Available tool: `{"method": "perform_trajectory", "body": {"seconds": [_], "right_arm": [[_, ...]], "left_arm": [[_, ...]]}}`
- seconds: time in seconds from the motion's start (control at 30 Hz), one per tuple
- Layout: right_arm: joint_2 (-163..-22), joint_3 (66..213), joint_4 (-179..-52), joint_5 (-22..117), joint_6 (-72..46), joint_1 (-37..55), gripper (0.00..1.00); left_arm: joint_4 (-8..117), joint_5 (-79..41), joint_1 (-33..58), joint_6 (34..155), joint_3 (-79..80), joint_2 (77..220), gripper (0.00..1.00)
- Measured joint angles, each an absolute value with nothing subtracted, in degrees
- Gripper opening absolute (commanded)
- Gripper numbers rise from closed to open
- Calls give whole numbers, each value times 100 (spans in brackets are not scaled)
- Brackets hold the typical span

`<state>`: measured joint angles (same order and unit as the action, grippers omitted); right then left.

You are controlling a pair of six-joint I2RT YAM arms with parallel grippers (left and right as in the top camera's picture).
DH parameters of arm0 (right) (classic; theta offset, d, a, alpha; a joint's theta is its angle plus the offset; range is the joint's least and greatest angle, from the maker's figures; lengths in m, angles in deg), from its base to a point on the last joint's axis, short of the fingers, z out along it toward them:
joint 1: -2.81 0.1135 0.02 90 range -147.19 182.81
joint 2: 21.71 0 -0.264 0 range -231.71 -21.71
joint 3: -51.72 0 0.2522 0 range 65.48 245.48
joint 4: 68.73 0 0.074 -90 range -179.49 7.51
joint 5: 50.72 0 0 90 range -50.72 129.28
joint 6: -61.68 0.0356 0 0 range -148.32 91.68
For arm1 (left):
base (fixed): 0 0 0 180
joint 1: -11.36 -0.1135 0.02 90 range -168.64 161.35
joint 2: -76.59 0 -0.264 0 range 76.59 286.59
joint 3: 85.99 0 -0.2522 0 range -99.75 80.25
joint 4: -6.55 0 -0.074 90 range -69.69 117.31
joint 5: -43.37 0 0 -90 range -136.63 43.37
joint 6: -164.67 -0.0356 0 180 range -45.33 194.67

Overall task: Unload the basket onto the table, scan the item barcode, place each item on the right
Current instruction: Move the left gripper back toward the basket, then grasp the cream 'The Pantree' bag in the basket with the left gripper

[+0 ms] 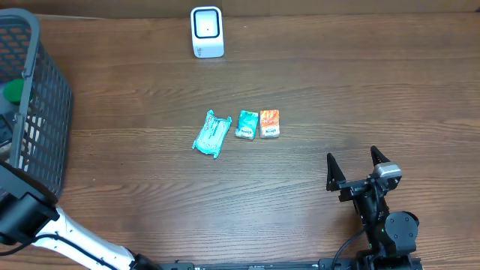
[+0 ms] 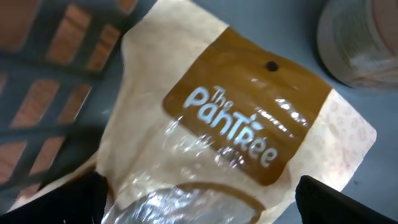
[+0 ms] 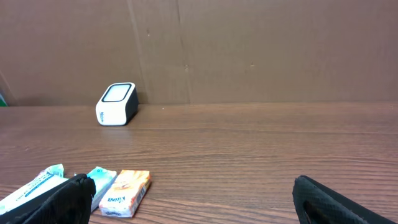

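Wood-grain counter (image 1: 150,90) runs in front of a plain brown cardboard backdrop. At its left edge stands one dark basket (image 1: 46,97) with grid walls, and the left arm (image 1: 52,225) reaches into it. One pouch (image 2: 249,124) lies flat in there, directly below the left jaws. They are spread wide with nothing gripped, a black finger (image 2: 56,199) showing on either side of the pouch; I cannot tell whether they touch it.

The right jaws are also spread wide and empty, raised over the counter's front right, well apart from everything else.

One scanner (image 1: 207,32) sits at the far edge: a white rounded box with a dark window. Three packets lie in a row mid-counter: a crinkled teal wrapper (image 1: 211,134), a small teal packet (image 1: 247,124) and an orange packet (image 1: 270,124) just beside it.

The pouch is cream, glossy and wrinkled, with a brown label reading "The Pantree" and a small punched hole. A blurred pale round thing (image 2: 360,43) lies near its corner.
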<state>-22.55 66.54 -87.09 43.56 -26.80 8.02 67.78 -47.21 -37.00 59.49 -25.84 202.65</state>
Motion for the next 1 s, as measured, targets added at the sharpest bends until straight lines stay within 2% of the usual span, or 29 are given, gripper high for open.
{"method": "perform_trajectory", "body": {"seconds": [0.3, 0.43, 0.47, 0.7, 0.87, 1.0], "right_arm": [[-2255, 6654, -8709, 4356, -2678, 804, 100], [-2255, 6654, -8707, 4356, -2678, 804, 100], [-2255, 6654, -8709, 4356, -2680, 804, 100], [-2255, 6654, -8709, 4354, -2678, 802, 100], [-2255, 6654, -8707, 4354, -2680, 802, 100], [-2255, 6654, -8707, 4356, -2678, 804, 100]], "left_arm": [[6819, -4775, -3694, 5477, -2584, 20462, 92], [6848, -4856, -3685, 5403, -2584, 20558, 83], [6850, -4867, -3683, 5376, -2584, 20562, 79], [6896, -4898, -3681, 5350, -2586, 20564, 29], [6898, -4902, -3672, 5422, -2610, 20562, 4], [6911, -4909, -3661, 5462, -2619, 20562, 4]]}}
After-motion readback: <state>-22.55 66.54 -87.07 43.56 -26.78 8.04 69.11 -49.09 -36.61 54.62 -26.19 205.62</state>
